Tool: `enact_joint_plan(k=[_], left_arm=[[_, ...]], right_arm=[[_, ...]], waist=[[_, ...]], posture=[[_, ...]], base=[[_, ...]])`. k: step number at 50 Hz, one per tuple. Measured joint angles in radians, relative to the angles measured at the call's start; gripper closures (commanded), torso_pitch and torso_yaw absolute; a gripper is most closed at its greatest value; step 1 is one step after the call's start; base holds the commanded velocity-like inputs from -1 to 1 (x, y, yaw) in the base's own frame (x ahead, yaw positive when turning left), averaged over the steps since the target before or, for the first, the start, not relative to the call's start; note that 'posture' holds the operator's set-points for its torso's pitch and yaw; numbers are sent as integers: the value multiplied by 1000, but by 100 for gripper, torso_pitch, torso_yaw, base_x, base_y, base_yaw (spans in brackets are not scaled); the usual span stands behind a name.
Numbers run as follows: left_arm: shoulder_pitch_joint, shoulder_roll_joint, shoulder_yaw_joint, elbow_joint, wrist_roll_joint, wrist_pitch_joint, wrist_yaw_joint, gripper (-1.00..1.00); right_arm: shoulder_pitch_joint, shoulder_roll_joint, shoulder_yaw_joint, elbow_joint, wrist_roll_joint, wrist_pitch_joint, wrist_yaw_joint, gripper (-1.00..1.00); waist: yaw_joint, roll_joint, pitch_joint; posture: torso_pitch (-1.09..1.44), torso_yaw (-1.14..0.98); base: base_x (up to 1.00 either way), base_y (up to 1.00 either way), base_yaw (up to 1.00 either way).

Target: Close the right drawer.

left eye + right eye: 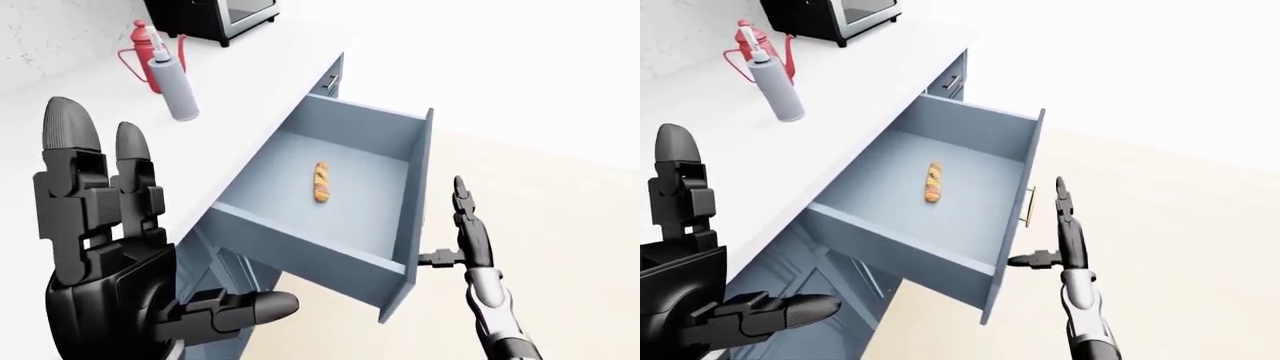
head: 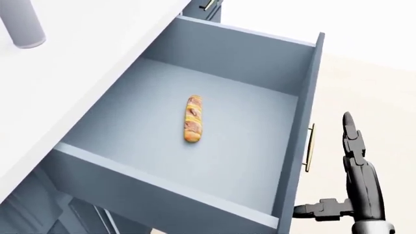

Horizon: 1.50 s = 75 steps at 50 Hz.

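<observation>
The right drawer (image 2: 247, 53) stands pulled far out from under the white counter, blue-grey, with a small baguette (image 2: 192, 118) lying in its middle. Its front panel runs down the right of the head view and carries a thin brass handle (image 2: 310, 146). My right hand (image 2: 345, 175) is open, fingers straight up and thumb pointing at the panel, just right of the handle and a little apart from it. My left hand (image 1: 150, 232) is raised, open and holding nothing, at the left of the left-eye view, away from the drawer.
On the white counter (image 2: 84, 58) stand a grey bottle (image 1: 175, 90), a red kettle (image 1: 140, 52) and a black oven (image 1: 215, 15). Another drawer (image 2: 208, 5), shut, lies beyond the open one. Cabinet doors (image 1: 840, 285) sit below it. Beige floor (image 1: 570, 225) spreads to the right.
</observation>
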Motion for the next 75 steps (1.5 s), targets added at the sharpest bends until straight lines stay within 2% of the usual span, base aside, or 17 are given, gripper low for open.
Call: enact_joint_plan(k=[13, 48, 56, 75], left_arm=[[1, 6, 4, 0, -7, -1, 6, -100], [-4, 9, 6, 0, -10, 3, 7, -100], [-1, 10, 3, 0, -10, 1, 10, -100], [-2, 13, 5, 1, -14, 3, 13, -100]], right_arm=[[-27, 3, 15, -30, -53, 53, 20, -100], [-150, 34, 72, 39, -144, 101, 53, -100], [-152, 49, 77, -9, -142, 158, 83, -100], [-179, 80, 99, -6, -151, 169, 102, -100]], waist=[[-1, 1, -1], [-1, 9, 3], [-1, 10, 7], [1, 12, 9]], posture=[[0, 0], [0, 0], [0, 0], [0, 0]], base=[[0, 0, 0], [0, 0, 0], [0, 0, 0], [0, 0, 0]])
